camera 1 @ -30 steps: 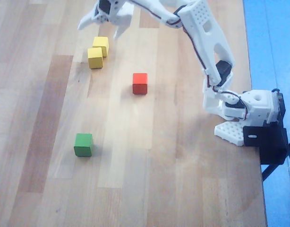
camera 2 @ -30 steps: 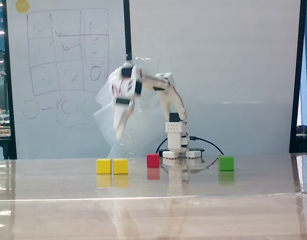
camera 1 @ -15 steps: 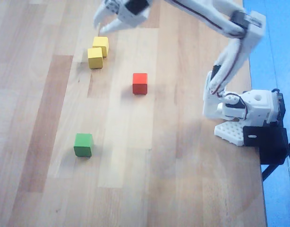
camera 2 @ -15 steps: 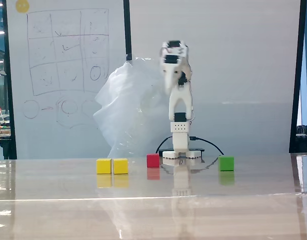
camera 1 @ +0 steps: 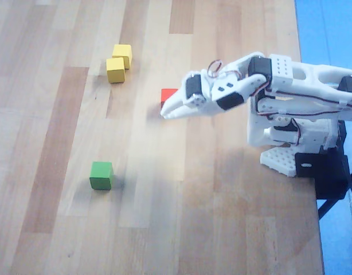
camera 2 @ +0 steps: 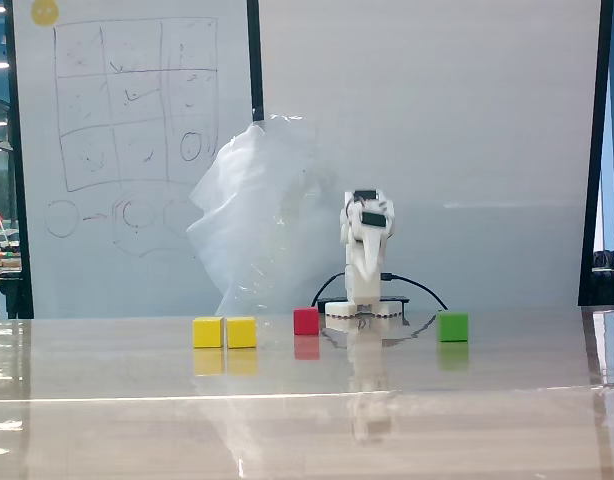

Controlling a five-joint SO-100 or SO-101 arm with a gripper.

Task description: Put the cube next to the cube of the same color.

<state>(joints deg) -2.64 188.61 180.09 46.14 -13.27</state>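
1. The two yellow cubes are sitting side by side at the upper left of the overhead view, cube (camera 1: 115,70) touching or almost touching its twin (camera 1: 122,55); in the fixed view they are standing edge to edge, cube (camera 2: 208,332) beside twin (camera 2: 241,332). Judging by this, the placing is looking done.
2. The gripper (camera 1: 166,112) is hanging over the table well apart from the yellow pair, its tip partly covering the red cube (camera 1: 168,96). It is carrying nothing that I can see; whether the jaws are parted or closed I cannot tell, since the overhead view is blurring them together and the fixed view is showing them end on.
3. The nearest risk is a low sweep of the tip clipping the red cube and pushing it away.
4. A return toward the yellow pair is also risking a knock that separates them.
5. The green cube (camera 1: 101,175) is lying well clear, so it is looking safe.
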